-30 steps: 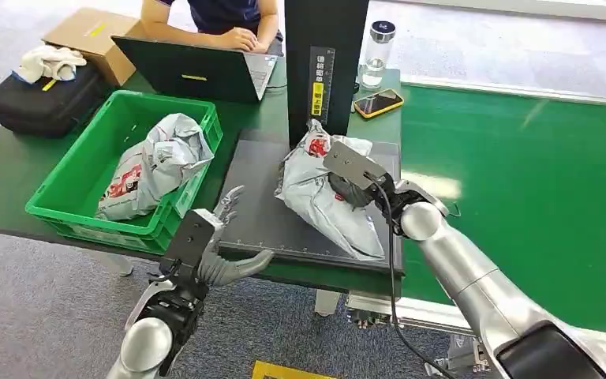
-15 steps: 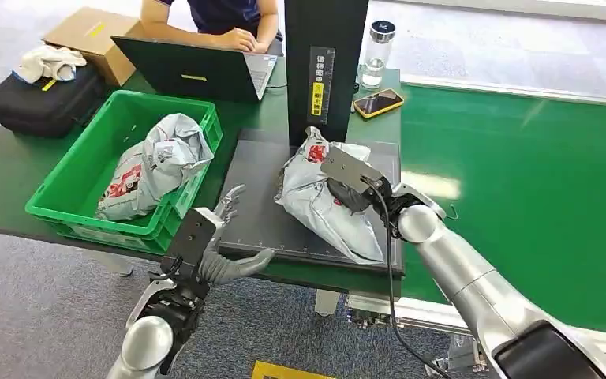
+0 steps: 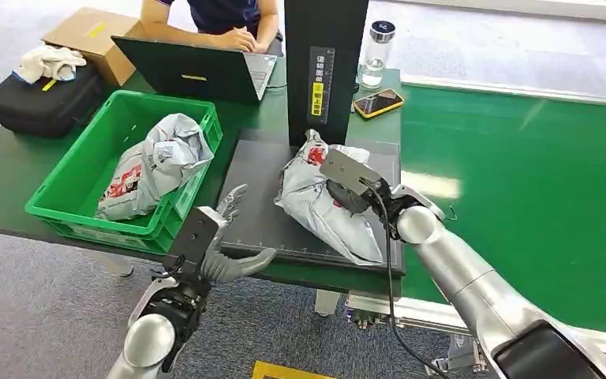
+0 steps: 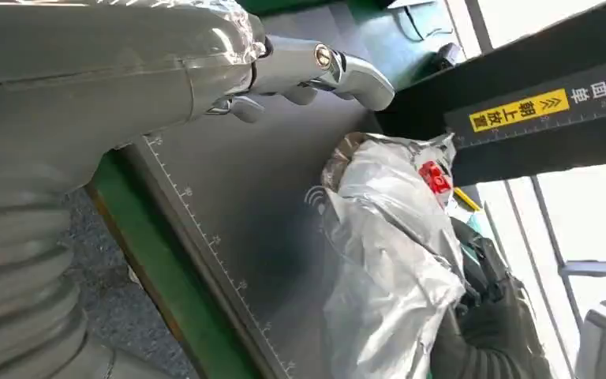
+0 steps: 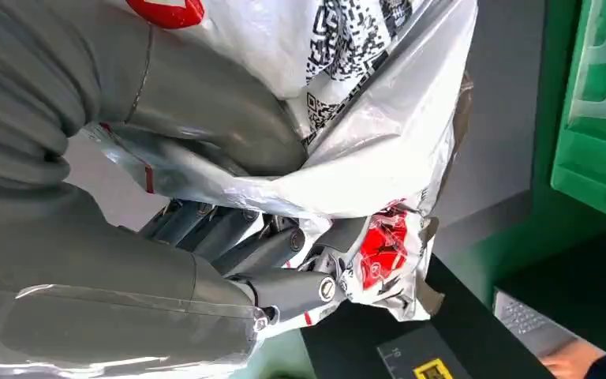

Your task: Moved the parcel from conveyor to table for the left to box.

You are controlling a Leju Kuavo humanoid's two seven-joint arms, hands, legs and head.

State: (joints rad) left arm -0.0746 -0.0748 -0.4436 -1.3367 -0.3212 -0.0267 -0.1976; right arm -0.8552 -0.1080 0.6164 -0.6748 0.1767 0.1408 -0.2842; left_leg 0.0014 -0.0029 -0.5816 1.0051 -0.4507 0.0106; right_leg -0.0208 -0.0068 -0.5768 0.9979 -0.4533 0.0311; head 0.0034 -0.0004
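1. The left hand [image 3: 222, 237] sits at lower left of the head view, at the near edge of the dark mat [image 3: 262, 207], fingers spread wide and holding nothing.
2. At upper left, a green crate [image 3: 71, 183] on the desk [image 3: 0, 170] holds another grey bag [image 3: 155, 162].
3. The parcel [image 3: 319, 197] lies at centre frame on the mat, in front of the black column [image 3: 323, 63]. Its long axis runs diagonally, from a bunched end by the column toward lower right.
4. It is a crumpled silver-grey plastic mailer with red print and a QR label.
5. The right hand [image 3: 353, 192] grips the parcel's middle, fingers wrapped into the plastic.
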